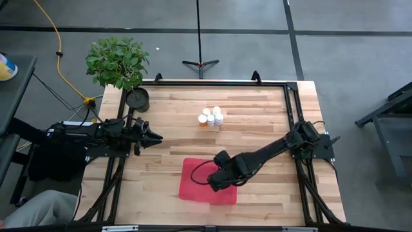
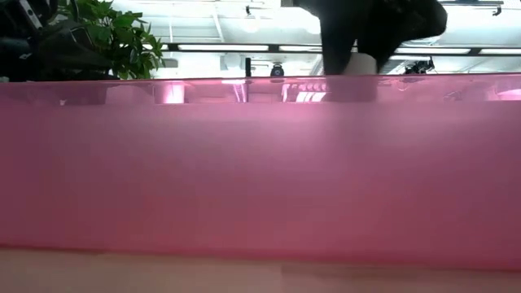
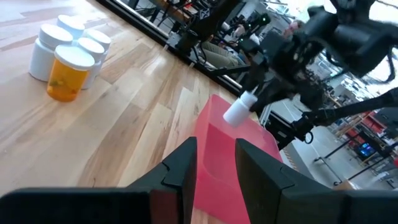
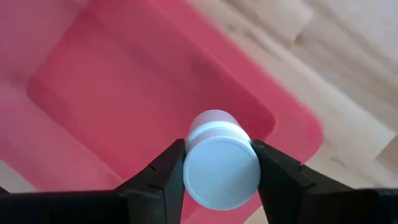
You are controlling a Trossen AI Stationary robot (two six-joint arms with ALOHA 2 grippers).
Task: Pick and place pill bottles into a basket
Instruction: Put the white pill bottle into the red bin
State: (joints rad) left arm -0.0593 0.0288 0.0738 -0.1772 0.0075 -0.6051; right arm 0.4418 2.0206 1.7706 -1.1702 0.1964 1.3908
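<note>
The basket is a flat red tray [image 1: 196, 180] near the table's front edge; it also shows in the right wrist view [image 4: 124, 93] and the left wrist view [image 3: 217, 143]. My right gripper [image 1: 222, 179] hangs over the tray, shut on a white pill bottle [image 4: 219, 163], which also shows in the left wrist view [image 3: 239, 109]. Several more pill bottles [image 1: 210, 117] stand clustered on their bases toward the table's far side; one has an orange body [image 3: 65, 73]. My left gripper [image 1: 154, 136] waits open at the table's left, empty. My right gripper pinches the white bottle at its capped end [image 4: 221, 171] between its two fingers, one on each side of the round cap. The fingers come from above, slanting down. The bottle is lifted clear above the tray's floor, its other end pointing down toward the tray.
A dark round plant pot [image 1: 137, 98] with a green plant [image 1: 117, 59] stands at the table's far left corner. Bare wood lies between the bottle cluster and the tray. The low view is filled by the tray's red wall [image 2: 260, 171].
</note>
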